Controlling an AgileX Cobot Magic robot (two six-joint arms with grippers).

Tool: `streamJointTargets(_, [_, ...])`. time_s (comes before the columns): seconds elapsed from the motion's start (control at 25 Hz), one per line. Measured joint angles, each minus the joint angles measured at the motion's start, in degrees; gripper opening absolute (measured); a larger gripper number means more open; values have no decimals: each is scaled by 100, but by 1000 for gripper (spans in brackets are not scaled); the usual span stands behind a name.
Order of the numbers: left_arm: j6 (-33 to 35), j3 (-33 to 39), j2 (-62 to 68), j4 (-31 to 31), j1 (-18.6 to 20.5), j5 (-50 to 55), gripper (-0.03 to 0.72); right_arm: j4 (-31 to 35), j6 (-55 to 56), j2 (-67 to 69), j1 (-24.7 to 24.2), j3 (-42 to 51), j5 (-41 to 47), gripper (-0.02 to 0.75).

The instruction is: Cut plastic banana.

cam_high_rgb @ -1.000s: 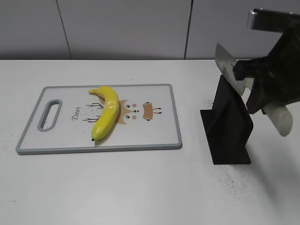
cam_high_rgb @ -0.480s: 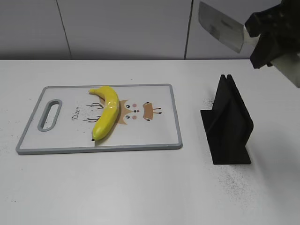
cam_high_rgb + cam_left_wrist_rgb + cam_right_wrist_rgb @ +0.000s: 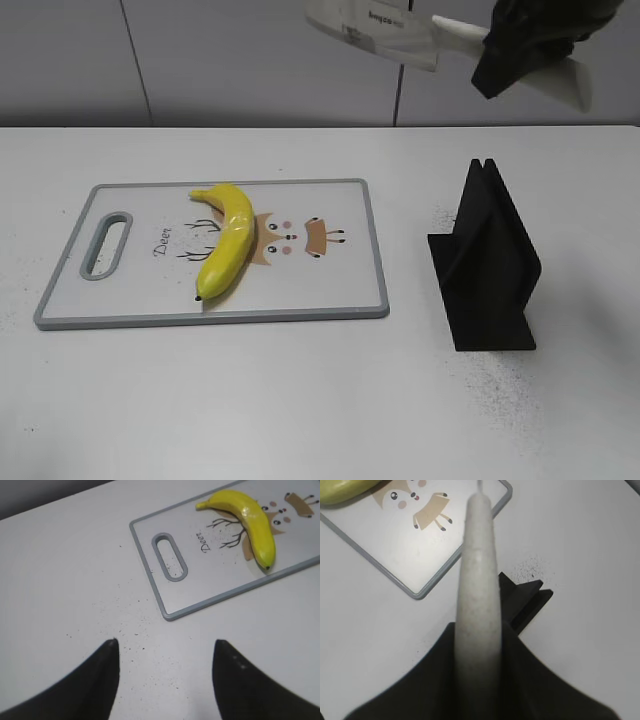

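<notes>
One plastic banana (image 3: 227,243) lies on cutting board (image 3: 340,300), left of frame. Right tool (image 3: 520,45) clamped on knife (image 3: 375,22), upper right. Left tool (image 3: 165,675) fingers apart over table (image 3: 300,400).

Cutting board (image 3: 330,290) lies on the table (image 3: 300,400), left of centre, w/ its handle slot (image 3: 106,243) toward the left edge; plastic banana (image 3: 228,243) lies on the board just right of the slot, stem end toward the back edge, tip toward the front. Knife stand (image 3: 485,262) sits upright on the table right of the board, apart from it. Knife (image 3: 385,25) is up in the air in the right gripper (image 3: 520,45), above the back edge, blade pointing left; left gripper (image 3: 165,680) hangs over bare table nr the board's slot end, front-left of it.
</notes>
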Motion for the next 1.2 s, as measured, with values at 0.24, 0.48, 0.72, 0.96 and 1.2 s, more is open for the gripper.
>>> streamJointTargets(0.24, [1024, -1294, 2028, -393, -20, 461, 551, 57, -2003, 707, 5, -650, 228, 159])
streamJointTargets(0.48, [1847, -2952, 3742, -469, -274, 885, 551, 346, -3074, 1383, 6, -1223, 304, 159])
streamJointTargets(0.72, [2931, -4228, 5070, -463, -751, 1208, 551, 862, -4278, 2068, 11, -1777, 449, 159])
streamJointTargets(0.96, [3856, -5008, 6074, -626, -1155, 1426, 550, 1450, -5011, 2619, 18, -2266, 730, 159])
streamJointTargets(1.2, [4320, -5409, 6803, -719, -1437, 1471, 550, 1718, -5422, 2907, 175, -2383, 754, 159])
